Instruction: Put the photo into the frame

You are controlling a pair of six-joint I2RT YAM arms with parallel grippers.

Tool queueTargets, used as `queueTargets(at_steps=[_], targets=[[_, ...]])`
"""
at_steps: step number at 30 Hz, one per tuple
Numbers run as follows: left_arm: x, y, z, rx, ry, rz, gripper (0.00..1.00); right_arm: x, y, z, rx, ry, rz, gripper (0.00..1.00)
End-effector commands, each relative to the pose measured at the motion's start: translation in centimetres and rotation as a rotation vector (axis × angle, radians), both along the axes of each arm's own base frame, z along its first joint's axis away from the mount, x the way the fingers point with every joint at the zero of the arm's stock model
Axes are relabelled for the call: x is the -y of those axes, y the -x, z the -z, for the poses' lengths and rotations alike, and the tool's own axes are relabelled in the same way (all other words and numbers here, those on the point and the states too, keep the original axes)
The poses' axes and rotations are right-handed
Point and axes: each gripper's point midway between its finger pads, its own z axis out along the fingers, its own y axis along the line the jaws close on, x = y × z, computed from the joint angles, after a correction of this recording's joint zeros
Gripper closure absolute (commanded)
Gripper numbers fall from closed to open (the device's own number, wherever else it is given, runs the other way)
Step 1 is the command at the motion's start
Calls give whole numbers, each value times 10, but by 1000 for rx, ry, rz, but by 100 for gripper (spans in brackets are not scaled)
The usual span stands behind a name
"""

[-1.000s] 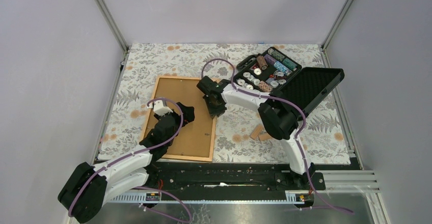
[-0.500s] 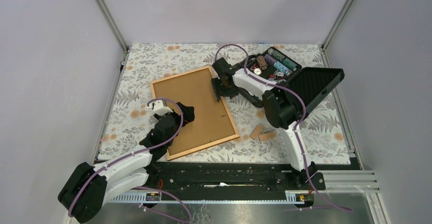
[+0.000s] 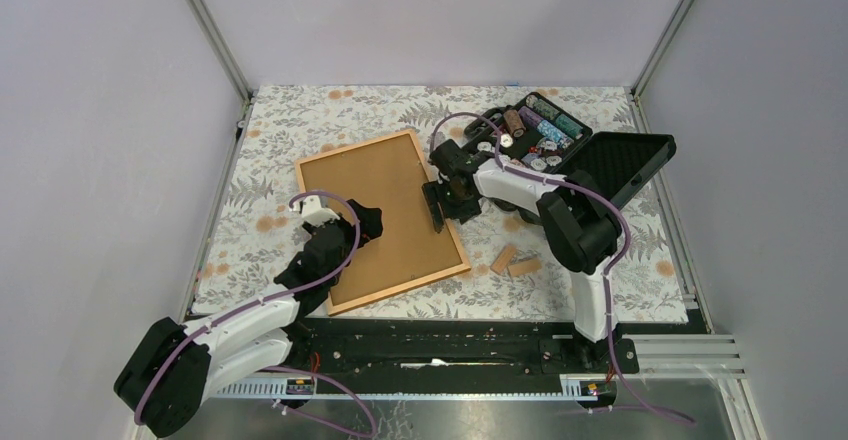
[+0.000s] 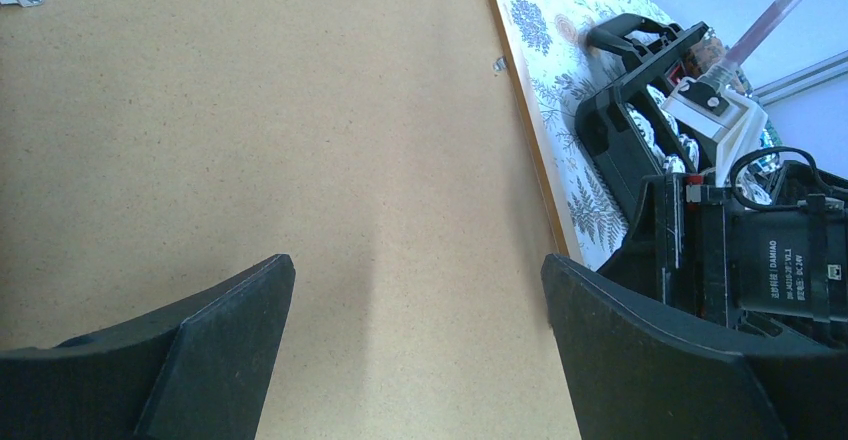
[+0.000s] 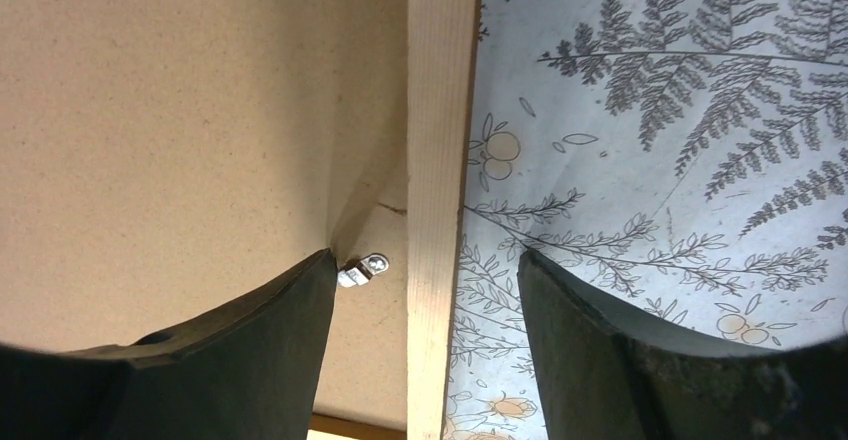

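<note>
Frame [image 3: 400,289] rotated, board [image 3: 375,215] inside | open case [image 3: 618,170]: chip rolls [image 3: 545,130]

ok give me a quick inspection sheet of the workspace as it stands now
surface: floral tablecloth, lying flat
job's things: frame lies face down and askew, with the brown backing board in it; photo not seen
clutter: open black case at the far right; two small wooden blocks right of the frame
hands: left hand open above the backing board; right hand open, one finger on each side of the frame's right border, next to a metal clip
cables: purple cables looped along both arms
surroundings: pale walls, metal corner posts; nothing else seen
</note>
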Motion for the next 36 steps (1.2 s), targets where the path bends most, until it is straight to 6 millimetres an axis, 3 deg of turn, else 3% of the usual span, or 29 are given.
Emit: queueTargets(at_steps=[1,13,18,26,36], targets=[[7,-7,-20,43,30,6,1,-11,17,-6,8,-29,-50,26],[7,-7,-20,43,29,7,1,-10,15,9,46,90,-27,32],[7,-7,-20,44,30,7,1,-4,20,3,35,106,19,33],[7,-7,-20,43,30,10,1,-10,21,6,-14,107,82,50],[7,-7,-20,45,33,9,1,-5,24,-1,1,105,40,81]])
